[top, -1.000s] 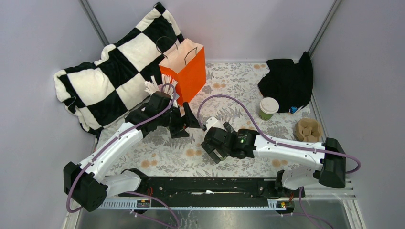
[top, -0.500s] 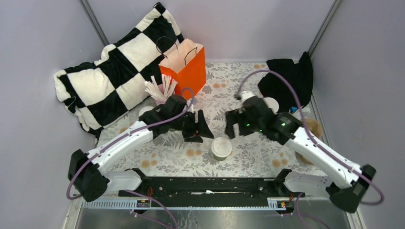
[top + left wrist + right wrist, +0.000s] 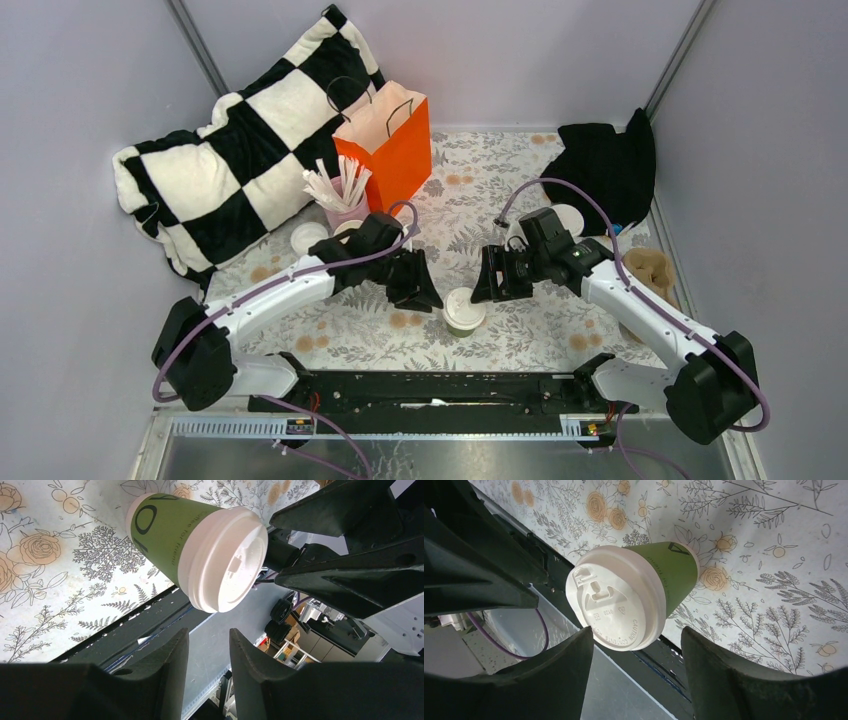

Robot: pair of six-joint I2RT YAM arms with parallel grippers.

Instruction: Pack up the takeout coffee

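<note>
**A:** Where is the coffee?

**B:** One lidded green cup (image 3: 463, 310) stands upright on the floral table (image 3: 480, 170), at lower centre of the overhead view, between the two grippers. The second lidded cup (image 3: 573, 217) sits right of centre, partly hidden behind the right arm, near the black cloth (image 3: 600, 165).

**A:** And the grippers?

**B:** The left gripper (image 3: 207, 642) has its fingers a narrow gap apart and grips nothing; the cup lies beyond its tips. The right gripper (image 3: 638, 645) is spread wide, a finger on either side of the lid in its own view, not clamped on it.

**A:** The bag?

**B:** The orange paper bag (image 3: 395, 140) stands upright at upper centre, well apart from both cups.
</note>
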